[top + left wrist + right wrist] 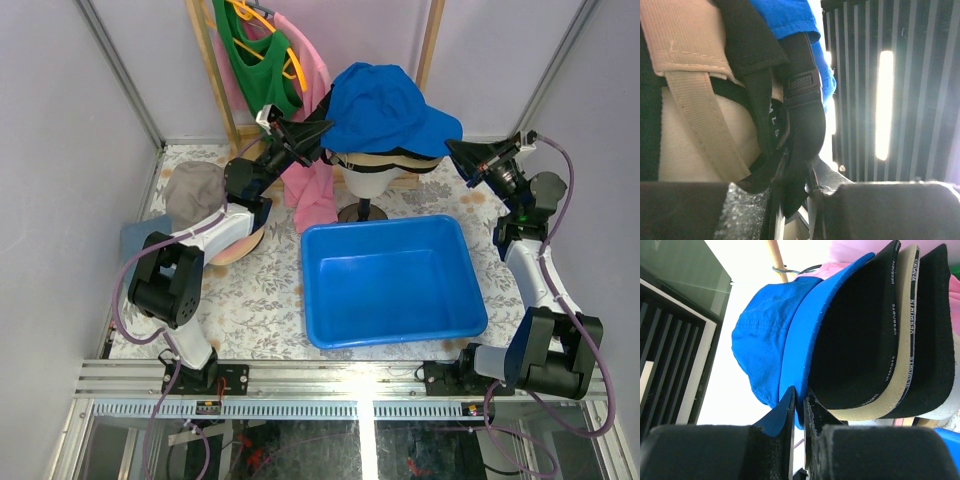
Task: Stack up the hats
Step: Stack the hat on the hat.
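A blue baseball cap (385, 105) sits on top of a khaki cap (385, 157) and a black cap (430, 163), all stacked on the cream mannequin head (366, 182). My right gripper (455, 150) is shut on the edge of the blue cap's brim (805, 355); its jaws (800, 395) pinch the blue fabric. My left gripper (318, 130) is at the back of the stack, shut on a black buckled back strap (801, 115) beside the blue fabric (790, 17) and the khaki strap (700, 125). A grey-taupe bucket hat (193, 190) and a pink hat (238, 243) lie at the left.
A large blue bin (390, 322) stands in the middle in front of the mannequin stand. Green (262, 55) and pink (312, 185) shirts hang on a wooden rack (215, 80) behind my left gripper. Grey walls enclose the table.
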`<state>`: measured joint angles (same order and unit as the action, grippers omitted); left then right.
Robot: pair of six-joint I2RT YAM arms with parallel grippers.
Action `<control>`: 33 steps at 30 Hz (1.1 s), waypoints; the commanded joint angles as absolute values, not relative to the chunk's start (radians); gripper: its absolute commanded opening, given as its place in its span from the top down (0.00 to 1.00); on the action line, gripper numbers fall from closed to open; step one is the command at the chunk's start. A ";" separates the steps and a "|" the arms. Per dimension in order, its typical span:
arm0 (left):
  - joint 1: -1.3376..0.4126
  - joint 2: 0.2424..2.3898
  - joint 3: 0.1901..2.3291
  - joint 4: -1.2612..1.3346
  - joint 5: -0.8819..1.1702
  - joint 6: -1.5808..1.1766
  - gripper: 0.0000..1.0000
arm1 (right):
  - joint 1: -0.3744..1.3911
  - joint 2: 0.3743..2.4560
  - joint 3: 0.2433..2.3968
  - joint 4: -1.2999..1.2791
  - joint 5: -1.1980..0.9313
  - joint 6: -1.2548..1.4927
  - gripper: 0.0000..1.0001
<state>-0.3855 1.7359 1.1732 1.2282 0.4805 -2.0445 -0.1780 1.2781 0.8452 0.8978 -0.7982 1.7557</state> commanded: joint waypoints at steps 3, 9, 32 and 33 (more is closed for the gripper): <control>-0.379 1.708 1.173 1.331 0.444 -2.101 0.78 | -0.172 1.305 0.887 0.766 -0.915 1.647 0.92; -0.335 1.670 1.118 1.348 0.404 -2.090 0.73 | -0.172 1.314 0.899 0.775 -0.926 1.647 0.92; -0.264 1.609 1.366 0.622 0.616 -1.588 0.59 | -0.170 1.337 0.928 0.799 -0.939 1.649 0.91; -0.264 1.606 1.369 0.596 0.614 -1.573 0.59 | -0.170 1.338 0.928 0.801 -0.939 1.649 0.91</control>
